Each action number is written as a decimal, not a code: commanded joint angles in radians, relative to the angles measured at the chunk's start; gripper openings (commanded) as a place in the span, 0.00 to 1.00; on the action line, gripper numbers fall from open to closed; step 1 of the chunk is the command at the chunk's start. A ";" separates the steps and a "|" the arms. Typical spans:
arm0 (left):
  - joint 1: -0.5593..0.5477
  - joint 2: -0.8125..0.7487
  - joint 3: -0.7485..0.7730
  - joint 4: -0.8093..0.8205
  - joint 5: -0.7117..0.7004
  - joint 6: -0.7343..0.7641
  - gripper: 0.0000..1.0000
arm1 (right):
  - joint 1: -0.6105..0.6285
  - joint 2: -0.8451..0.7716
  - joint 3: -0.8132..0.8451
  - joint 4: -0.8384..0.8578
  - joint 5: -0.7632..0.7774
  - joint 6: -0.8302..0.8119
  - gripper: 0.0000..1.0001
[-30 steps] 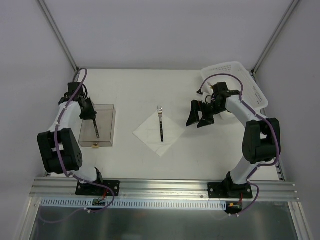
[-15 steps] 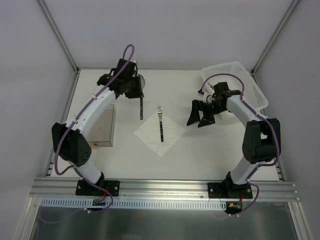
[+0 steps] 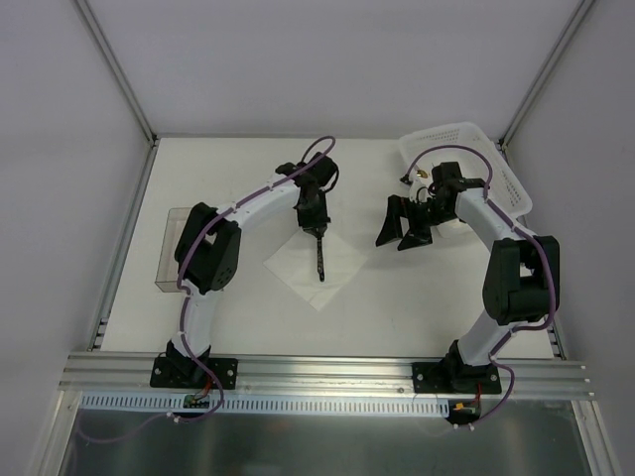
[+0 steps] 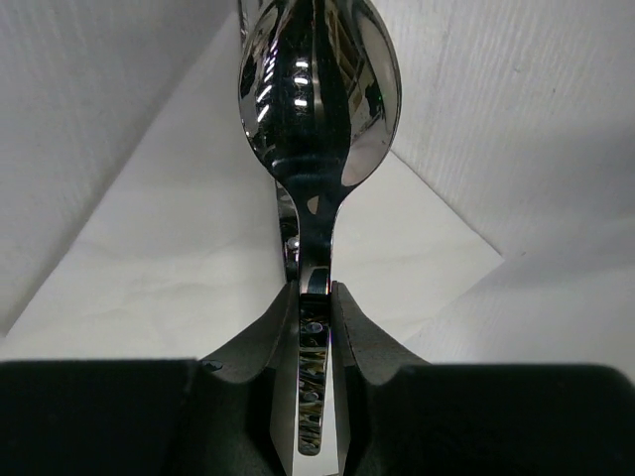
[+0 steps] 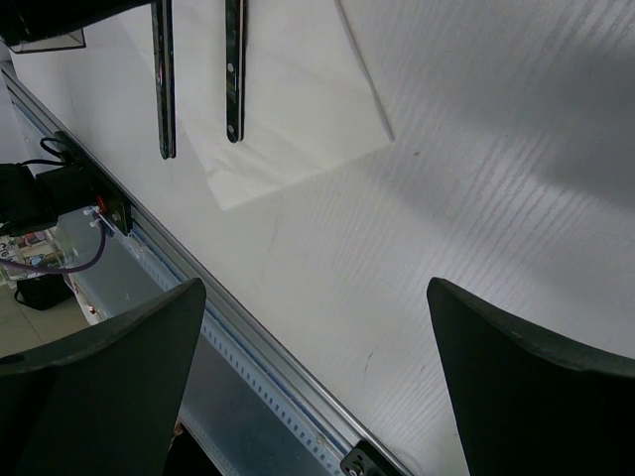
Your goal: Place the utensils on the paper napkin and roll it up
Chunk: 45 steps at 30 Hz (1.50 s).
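Note:
The white paper napkin [image 3: 337,260] lies at the table's middle, and a fork [image 3: 321,264] lies on it. My left gripper [image 3: 312,210] is over the napkin's far corner, above the fork's head. In the left wrist view this gripper [image 4: 316,290] is shut on the handle of a shiny spoon [image 4: 319,89], whose bowl points away over the napkin [image 4: 189,248]. My right gripper [image 3: 402,227] is open and empty to the right of the napkin. In the right wrist view [image 5: 313,297] its fingers stand wide apart, with two slim utensil handles [image 5: 234,69] over the napkin [image 5: 298,109].
A clear plastic box [image 3: 170,260] stands at the left edge, partly behind the left arm. A white lattice basket [image 3: 493,169] sits at the far right behind the right arm. The metal rail [image 3: 327,369] runs along the near edge.
My left arm has swung right from the clear box to above the napkin, carrying the spoon. The right gripper has shifted only slightly.

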<state>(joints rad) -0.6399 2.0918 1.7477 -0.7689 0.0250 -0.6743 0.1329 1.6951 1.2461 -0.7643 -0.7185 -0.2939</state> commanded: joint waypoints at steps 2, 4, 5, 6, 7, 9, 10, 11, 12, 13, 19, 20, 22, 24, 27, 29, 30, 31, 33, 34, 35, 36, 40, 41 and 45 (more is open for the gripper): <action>0.014 -0.044 0.015 -0.033 -0.054 -0.065 0.00 | -0.007 -0.026 0.001 -0.007 -0.016 -0.019 0.99; 0.014 -0.047 -0.005 -0.033 -0.053 -0.073 0.00 | -0.006 -0.018 0.001 -0.006 -0.021 -0.019 0.99; 0.016 -0.049 -0.017 -0.030 -0.048 -0.073 0.00 | -0.006 -0.017 0.004 -0.006 -0.021 -0.017 0.99; 0.014 -0.046 -0.019 -0.030 -0.048 -0.065 0.00 | -0.006 -0.015 0.004 -0.006 -0.024 -0.017 0.99; 0.013 -0.042 -0.020 -0.030 -0.050 -0.059 0.00 | -0.004 -0.014 0.003 -0.006 -0.025 -0.016 0.99; 0.013 -0.030 -0.027 -0.030 -0.060 -0.036 0.00 | -0.006 -0.012 0.003 -0.006 -0.029 -0.017 0.99; 0.011 -0.027 -0.028 -0.030 -0.066 -0.030 0.00 | -0.007 -0.012 0.003 -0.006 -0.026 -0.017 0.99; 0.011 -0.021 -0.030 -0.030 -0.072 -0.021 0.00 | -0.007 -0.015 0.001 -0.007 -0.025 -0.019 0.99; 0.013 -0.018 -0.031 -0.030 -0.083 -0.008 0.00 | -0.007 -0.015 -0.002 -0.006 -0.025 -0.021 0.99; 0.013 -0.016 -0.033 -0.030 -0.089 -0.005 0.00 | -0.007 -0.015 -0.002 -0.006 -0.025 -0.021 0.99; 0.013 -0.004 -0.040 -0.015 -0.111 0.010 0.00 | -0.012 -0.011 -0.004 -0.006 -0.027 -0.021 0.99; 0.011 -0.004 -0.048 -0.013 -0.115 0.009 0.00 | -0.012 -0.011 -0.002 -0.007 -0.029 -0.021 0.99; 0.011 0.002 -0.053 -0.010 -0.115 0.009 0.00 | -0.012 -0.009 -0.004 -0.007 -0.030 -0.022 0.99; 0.013 0.010 -0.063 -0.003 -0.111 0.005 0.00 | -0.012 -0.008 -0.004 -0.007 -0.029 -0.021 0.99; 0.011 0.016 -0.077 0.010 -0.111 0.001 0.00 | -0.013 -0.008 -0.005 -0.006 -0.029 -0.022 0.99; 0.011 0.017 -0.079 0.017 -0.109 -0.001 0.00 | -0.013 -0.006 -0.005 -0.006 -0.027 -0.024 0.99; 0.011 0.017 -0.080 0.019 -0.106 -0.001 0.00 | -0.013 -0.006 -0.005 -0.006 -0.027 -0.024 0.99; 0.013 0.019 -0.079 0.022 -0.105 -0.001 0.00 | -0.013 -0.005 -0.005 -0.006 -0.027 -0.024 0.99; 0.013 0.024 -0.079 0.026 -0.100 -0.004 0.00 | -0.015 -0.003 -0.005 -0.006 -0.029 -0.022 0.99; 0.011 0.025 -0.082 0.028 -0.097 -0.005 0.00 | -0.013 -0.002 -0.005 -0.006 -0.029 -0.022 0.99; 0.013 0.028 -0.083 0.031 -0.096 -0.007 0.00 | -0.013 -0.003 -0.005 -0.006 -0.029 -0.022 0.99; 0.013 0.030 -0.083 0.034 -0.094 -0.011 0.00 | -0.015 -0.002 -0.005 -0.006 -0.029 -0.022 0.99; 0.013 0.040 -0.083 0.045 -0.077 -0.016 0.00 | -0.015 -0.002 -0.007 -0.006 -0.029 -0.022 0.99; 0.013 0.042 -0.082 0.046 -0.076 -0.018 0.00 | -0.015 -0.002 -0.008 -0.006 -0.027 -0.024 0.99; 0.013 0.045 -0.082 0.051 -0.079 -0.019 0.00 | -0.015 0.000 -0.008 -0.007 -0.029 -0.024 0.99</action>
<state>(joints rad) -0.6273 2.1399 1.6691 -0.7235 -0.0608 -0.6880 0.1276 1.6955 1.2453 -0.7643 -0.7223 -0.2985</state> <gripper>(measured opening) 0.142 0.991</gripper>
